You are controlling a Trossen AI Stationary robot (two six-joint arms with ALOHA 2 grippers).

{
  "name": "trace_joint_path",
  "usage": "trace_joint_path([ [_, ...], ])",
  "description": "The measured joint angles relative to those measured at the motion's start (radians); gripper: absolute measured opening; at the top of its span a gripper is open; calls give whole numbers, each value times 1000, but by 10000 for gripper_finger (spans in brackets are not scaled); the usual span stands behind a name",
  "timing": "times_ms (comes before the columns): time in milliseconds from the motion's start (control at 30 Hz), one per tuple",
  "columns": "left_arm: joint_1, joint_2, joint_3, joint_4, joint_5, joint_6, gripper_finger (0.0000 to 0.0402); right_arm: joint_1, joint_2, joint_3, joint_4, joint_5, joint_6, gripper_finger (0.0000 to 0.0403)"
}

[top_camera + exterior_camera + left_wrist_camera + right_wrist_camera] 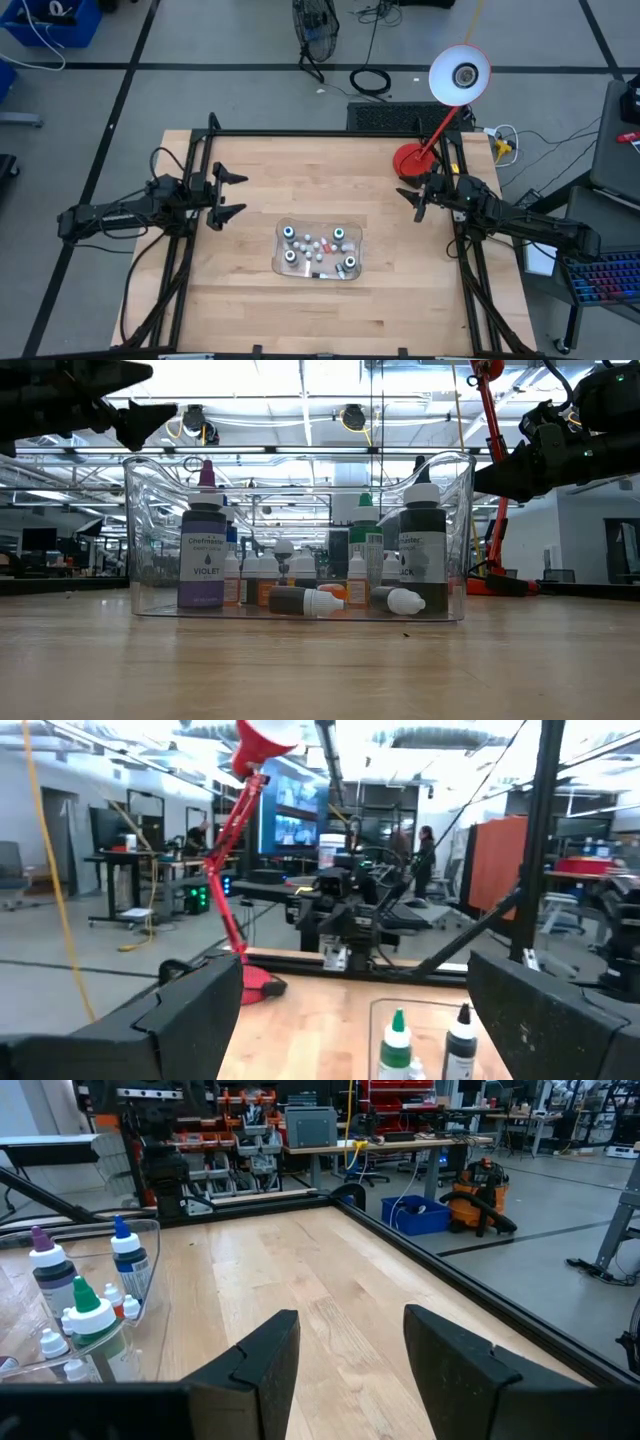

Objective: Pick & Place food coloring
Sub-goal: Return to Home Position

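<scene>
Bottles of food coloring (317, 247) all sit inside the clear rectangular plastic tray (281, 268) in the middle of the pale wooden desk (330, 170), with the tray's long axis running side to side. We count four larger dark bottles, one at each corner. The tiny ones, roughly ten, crowd too closely to count. To either side and well apart, the left claw (243, 194) and the right claw (408, 203) hang spread and empty, the left slightly nearer.

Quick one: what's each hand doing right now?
Left hand: open, empty, left of the clear tray.
Right hand: open, empty, to the tray's right and farther back.
</scene>
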Motion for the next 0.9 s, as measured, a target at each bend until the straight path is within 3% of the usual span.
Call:
trace_joint_path([
  [233,-68,0,-95,177,-42,20,379,0,0,0,0,0,0,171],
  [500,-85,0,-93,128,-75,26,379,0,0,0,0,0,0,171],
  [733,-86,0,-93,-86,-161,46,379,0,0,0,0,0,0,171],
  [900,-86,0,-94,-98,-167,58,379,0,0,0,0,0,0,171],
])
